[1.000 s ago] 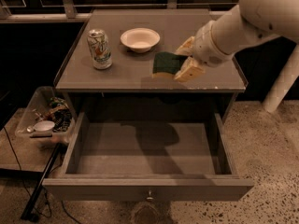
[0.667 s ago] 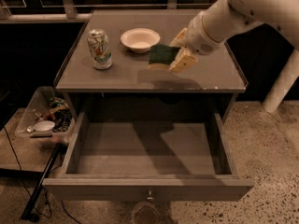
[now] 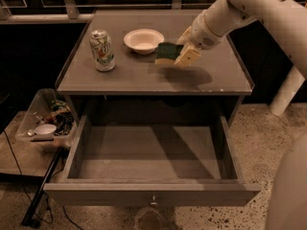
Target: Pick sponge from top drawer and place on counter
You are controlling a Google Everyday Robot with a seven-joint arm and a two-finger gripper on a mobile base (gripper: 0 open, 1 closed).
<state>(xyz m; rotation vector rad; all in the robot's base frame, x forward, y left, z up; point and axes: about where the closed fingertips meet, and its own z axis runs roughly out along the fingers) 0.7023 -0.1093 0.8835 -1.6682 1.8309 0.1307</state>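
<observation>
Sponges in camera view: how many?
1. The sponge is gripped by the gripper over the counter, right of the bowl. None shows in the open top drawer; the cluttered bin at left could hide more.

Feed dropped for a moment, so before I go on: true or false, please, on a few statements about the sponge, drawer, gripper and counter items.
1. The sponge lies in the top drawer. False: the gripper holds it just over the counter, and nothing shows in the drawer.
2. The top drawer is pulled open. True.
3. The soda can stands upright on the counter, left of the bowl. True.
4. The bowl sits inside the drawer. False: it is on the counter, close beside the held sponge.
</observation>
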